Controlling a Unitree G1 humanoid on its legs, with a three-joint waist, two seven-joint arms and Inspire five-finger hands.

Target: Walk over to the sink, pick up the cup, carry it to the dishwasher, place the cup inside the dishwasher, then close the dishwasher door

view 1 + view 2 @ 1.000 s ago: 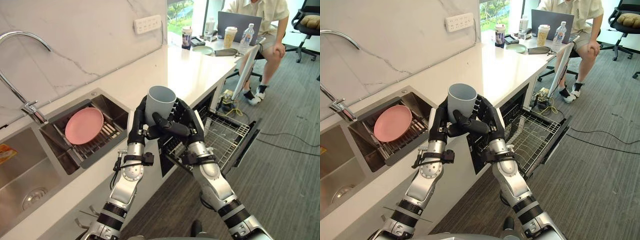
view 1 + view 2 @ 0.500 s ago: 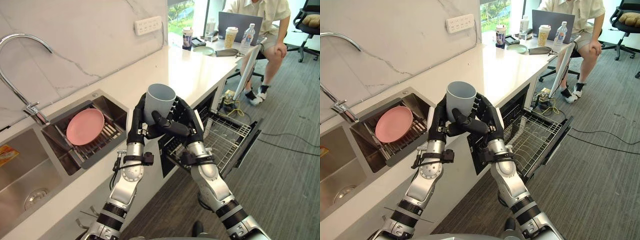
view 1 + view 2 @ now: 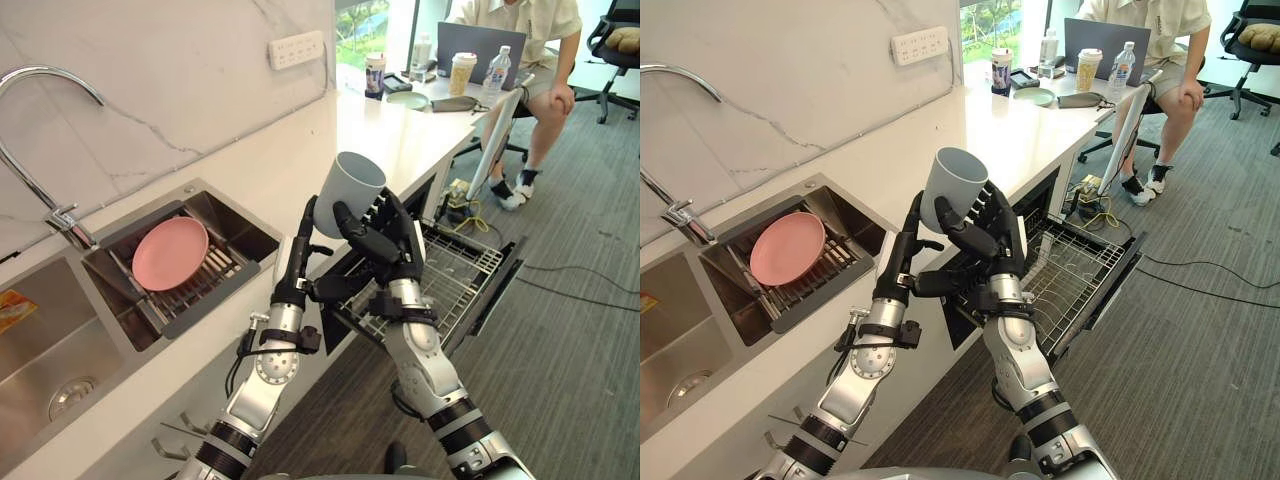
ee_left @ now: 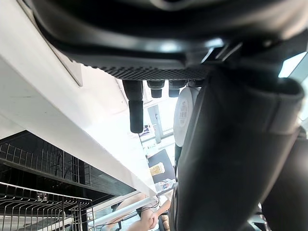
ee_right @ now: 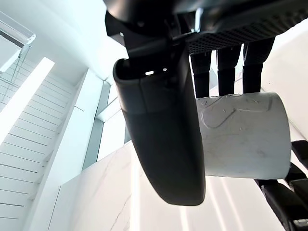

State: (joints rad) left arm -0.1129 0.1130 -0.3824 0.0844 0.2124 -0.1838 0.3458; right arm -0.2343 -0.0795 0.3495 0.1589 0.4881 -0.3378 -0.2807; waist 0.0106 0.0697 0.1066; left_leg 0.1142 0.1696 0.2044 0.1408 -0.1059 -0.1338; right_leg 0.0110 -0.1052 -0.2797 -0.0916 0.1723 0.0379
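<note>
Grey-blue and tipped to one side now, the cup (image 3: 355,190) sits up high in the right hand (image 3: 388,245), with fingers and thumb wrapped round it. A moment ago both hands hugged it and it stood straight. The left hand (image 3: 297,262) has let go, and its fingers are straight, close by the cup's bottom. The cup has moved along the edge of the white surface (image 3: 390,130), nearer to the pulled-out dishwasher rack (image 3: 455,270) just past it. I think the carrying is nearly done, and putting the cup down into the rack comes next.
</note>
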